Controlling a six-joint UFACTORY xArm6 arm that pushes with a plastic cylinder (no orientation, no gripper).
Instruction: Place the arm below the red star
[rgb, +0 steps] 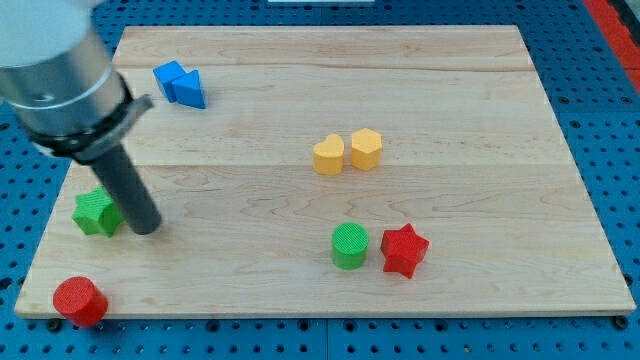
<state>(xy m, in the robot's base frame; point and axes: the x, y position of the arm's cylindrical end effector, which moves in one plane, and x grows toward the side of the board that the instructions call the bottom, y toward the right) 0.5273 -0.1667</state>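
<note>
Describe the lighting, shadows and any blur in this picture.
Camera view: even, soft light, no glare on the wooden board; the red star and green cylinder are sharp with faint shadows; the arm's grey upper body is large and blurred; my tip sits right of the green star.

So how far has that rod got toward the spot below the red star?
Nothing looks done yet. My tip sits at the view's left, beside the green star-shaped block, far from the red star-shaped block. Left: cross the wooden board rightward, passing the green cylinder block, to stop below the red star.
</note>
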